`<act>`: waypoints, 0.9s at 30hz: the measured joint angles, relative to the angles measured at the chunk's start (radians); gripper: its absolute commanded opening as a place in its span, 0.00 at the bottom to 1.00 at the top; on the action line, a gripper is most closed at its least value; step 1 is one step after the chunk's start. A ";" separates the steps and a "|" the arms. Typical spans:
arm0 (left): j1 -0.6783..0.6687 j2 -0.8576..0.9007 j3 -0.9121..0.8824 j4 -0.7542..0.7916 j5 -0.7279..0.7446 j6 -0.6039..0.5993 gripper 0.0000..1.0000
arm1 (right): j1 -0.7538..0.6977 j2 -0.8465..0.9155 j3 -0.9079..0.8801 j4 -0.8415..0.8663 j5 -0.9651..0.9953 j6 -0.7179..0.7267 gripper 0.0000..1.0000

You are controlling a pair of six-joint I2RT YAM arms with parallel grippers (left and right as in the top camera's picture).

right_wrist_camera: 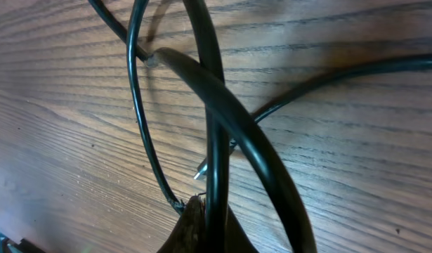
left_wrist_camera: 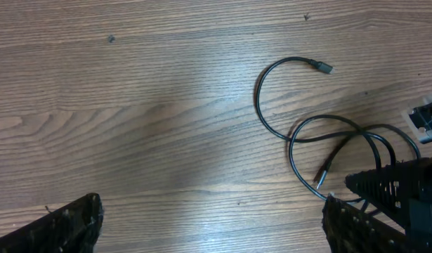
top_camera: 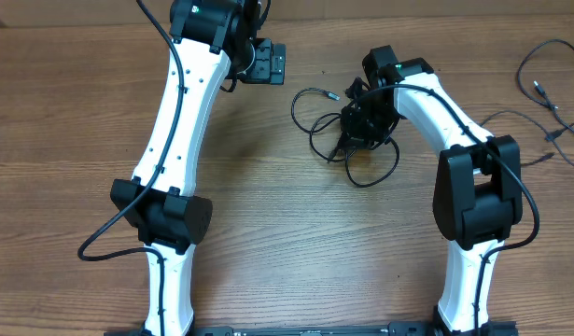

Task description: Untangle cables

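The cables (top_camera: 335, 128) lie as loose black loops on the wooden table at centre. My right gripper (top_camera: 354, 140) is down on them and shut on a black cord (right_wrist_camera: 214, 161), with more strands crossing in front of it close to the wood. My left gripper (top_camera: 268, 63) is open and empty, hovering at the far side, left of the cables. In the left wrist view the loops (left_wrist_camera: 321, 140) and a small plug end (left_wrist_camera: 323, 67) lie to the right, apart from the open fingers (left_wrist_camera: 212, 221).
More thin black cords (top_camera: 548, 103) lie at the far right edge of the table. The right arm (top_camera: 473, 187) arches over the right half, and its black gripper shows in the left wrist view (left_wrist_camera: 402, 190). The left arm (top_camera: 175, 159) stands at left.
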 measured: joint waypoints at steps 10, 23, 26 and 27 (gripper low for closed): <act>0.000 0.000 0.000 0.000 0.000 0.000 0.99 | -0.073 -0.079 0.173 -0.042 -0.344 -0.106 0.04; 0.000 0.000 0.000 0.000 0.000 0.000 1.00 | -0.108 -0.464 0.322 -0.038 -0.496 -0.142 0.04; 0.000 0.000 0.000 0.000 0.000 0.000 1.00 | -0.108 -0.455 0.322 -0.047 -0.487 -0.142 0.04; 0.000 0.000 0.000 0.000 0.000 0.000 1.00 | -0.108 -0.455 0.322 -0.047 -0.487 -0.142 0.04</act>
